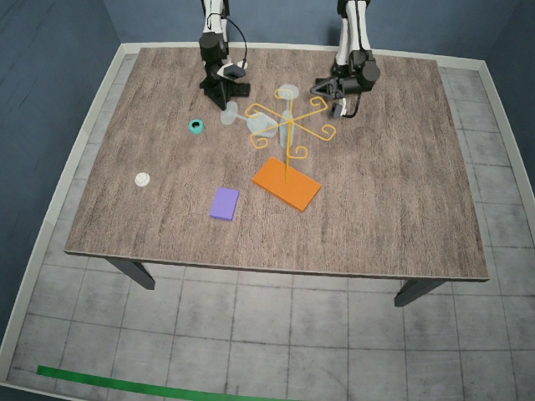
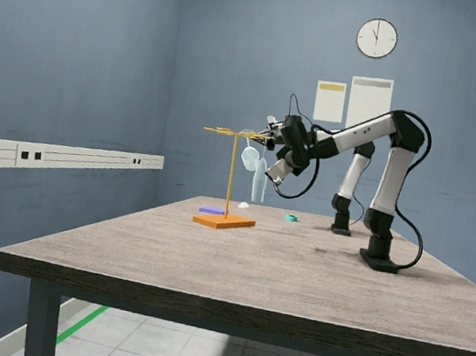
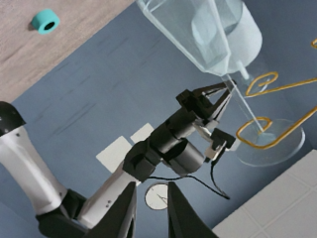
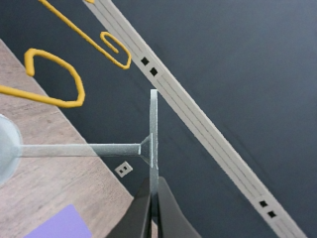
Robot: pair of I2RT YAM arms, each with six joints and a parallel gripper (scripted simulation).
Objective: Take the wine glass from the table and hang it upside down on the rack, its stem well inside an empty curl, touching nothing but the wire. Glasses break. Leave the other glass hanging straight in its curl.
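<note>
The wine glass is off the table, bowl lower than its foot and tilted, beside and partly under the rack's curls. My right gripper is shut on the rim of its foot. The yellow wire rack has several curls. The other glass hangs upside down and looks upright in a curl. The bowls overlap in the exterior view; whether they touch, I cannot tell. My left gripper is slightly open and empty, beyond the hanging glass's foot.
The rack's orange base stands on the table. A purple block, a white round piece and a teal ring lie on the table.
</note>
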